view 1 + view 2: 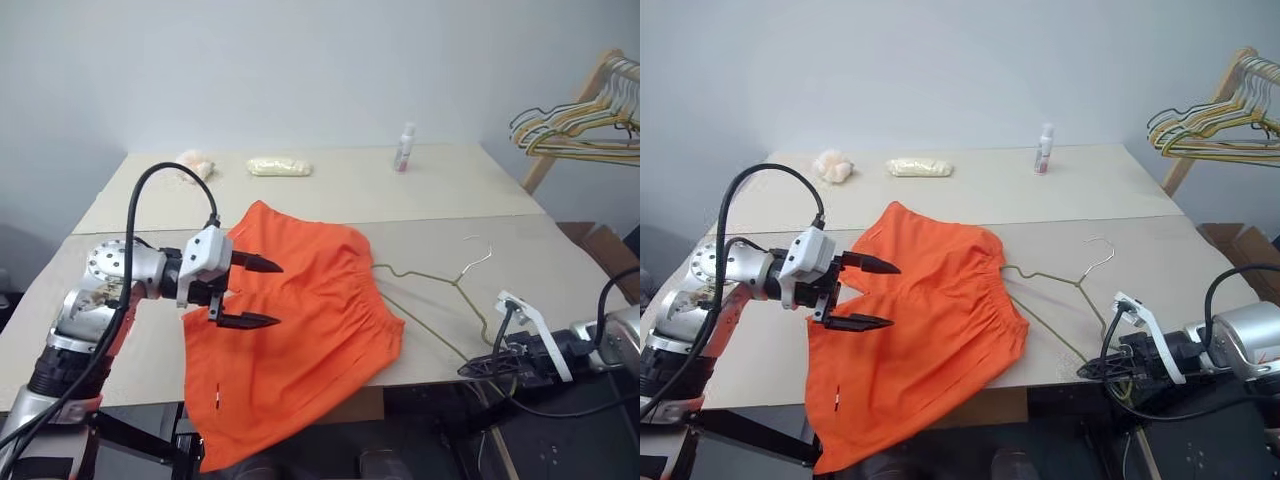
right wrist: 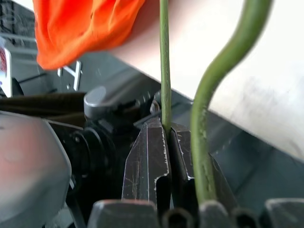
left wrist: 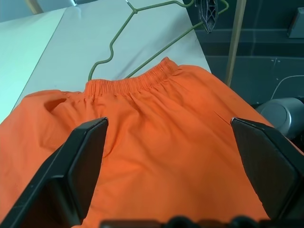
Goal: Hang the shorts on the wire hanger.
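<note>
The orange shorts [image 1: 300, 320] lie on the table [image 1: 450, 200], waistband to the right, with one leg hanging over the front edge. My left gripper [image 1: 278, 294] hovers open just above their left part, and its black fingers [image 3: 85, 156] straddle the fabric without touching it. The thin olive wire hanger [image 1: 430, 277] lies flat to the right of the shorts, one end reaching the waistband and the hook pointing to the far right. At the table's front right edge my right gripper [image 2: 167, 126] is shut on the hanger's lower wire [image 2: 164, 71].
A wooden rack with a bunch of coloured hangers [image 1: 580, 120] stands at the far right. On the far half of the table are a small bottle [image 1: 404, 148], a pale yellow packet [image 1: 279, 167] and a peach cloth lump [image 1: 195, 165].
</note>
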Robot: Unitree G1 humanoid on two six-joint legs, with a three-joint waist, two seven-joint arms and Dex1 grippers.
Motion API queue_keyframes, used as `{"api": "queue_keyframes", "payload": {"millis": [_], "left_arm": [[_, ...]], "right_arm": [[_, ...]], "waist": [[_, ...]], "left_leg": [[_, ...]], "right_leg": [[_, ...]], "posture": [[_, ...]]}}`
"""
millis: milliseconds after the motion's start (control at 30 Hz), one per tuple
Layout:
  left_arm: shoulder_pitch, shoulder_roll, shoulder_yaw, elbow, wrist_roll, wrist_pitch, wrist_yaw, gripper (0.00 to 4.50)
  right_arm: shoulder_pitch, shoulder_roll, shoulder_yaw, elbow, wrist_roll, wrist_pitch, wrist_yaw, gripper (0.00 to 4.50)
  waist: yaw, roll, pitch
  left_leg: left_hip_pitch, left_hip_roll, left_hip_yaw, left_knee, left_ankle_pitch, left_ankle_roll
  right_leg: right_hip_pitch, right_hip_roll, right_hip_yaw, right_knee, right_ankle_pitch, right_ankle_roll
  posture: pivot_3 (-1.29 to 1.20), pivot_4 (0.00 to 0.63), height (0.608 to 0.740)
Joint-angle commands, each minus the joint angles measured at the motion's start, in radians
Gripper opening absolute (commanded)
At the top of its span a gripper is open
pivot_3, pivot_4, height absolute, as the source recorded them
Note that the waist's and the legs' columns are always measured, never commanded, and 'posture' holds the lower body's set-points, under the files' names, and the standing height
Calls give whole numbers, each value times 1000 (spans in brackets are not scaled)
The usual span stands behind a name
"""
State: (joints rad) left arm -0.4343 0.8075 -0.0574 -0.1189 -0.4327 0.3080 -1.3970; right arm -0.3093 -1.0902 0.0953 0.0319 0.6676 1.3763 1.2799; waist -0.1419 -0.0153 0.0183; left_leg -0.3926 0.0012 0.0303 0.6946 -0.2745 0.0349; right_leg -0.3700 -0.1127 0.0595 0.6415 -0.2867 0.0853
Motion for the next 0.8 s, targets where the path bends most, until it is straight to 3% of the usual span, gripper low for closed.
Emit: {"api": "queue_keyframes", "payload": {"millis": [33, 167, 433, 633, 800], "left_arm": [[-1, 18, 31, -29, -19, 5, 6, 4486], [-3, 20, 25, -30, -17, 1, 6, 4486], [12, 31, 30, -40, -8, -13, 8, 4486], [34, 40, 38, -59, -7, -18, 21, 4486], [47, 44, 44, -69, -6, -20, 28, 4486]], "right_arm": [[-13, -44, 0, -55, 44, -13, 50, 0], [-40, -73, 115, -84, 28, -6, 84, 0], [-205, -18, 328, 53, -46, 18, 80, 0], [-276, 32, 375, 168, -93, 25, 53, 0], [-337, 100, 315, 273, -73, 29, 50, 0]], "waist": [[5, 0, 0], [14, 0, 0], [21, 0, 0], [31, 0, 0], [43, 0, 0]], "left_leg": [[0, 0, 0, 0, 0, 0], [0, 0, 0, 0, 0, 0], [1, 0, 1, 0, 0, 0], [0, 0, 1, 0, 0, 1], [1, -1, 2, 0, 0, 1]], "right_leg": [[0, 0, 0, 0, 0, 0], [0, 0, 0, 0, 0, 0], [-1, 0, 0, -1, 0, 0], [-1, 0, 0, 0, 0, 0], [0, 0, 0, -1, 0, 0]], "posture": [[-140, 0, 740], [-133, 0, 740], [-104, 0, 740], [-84, 0, 740], [-75, 0, 740]]}}
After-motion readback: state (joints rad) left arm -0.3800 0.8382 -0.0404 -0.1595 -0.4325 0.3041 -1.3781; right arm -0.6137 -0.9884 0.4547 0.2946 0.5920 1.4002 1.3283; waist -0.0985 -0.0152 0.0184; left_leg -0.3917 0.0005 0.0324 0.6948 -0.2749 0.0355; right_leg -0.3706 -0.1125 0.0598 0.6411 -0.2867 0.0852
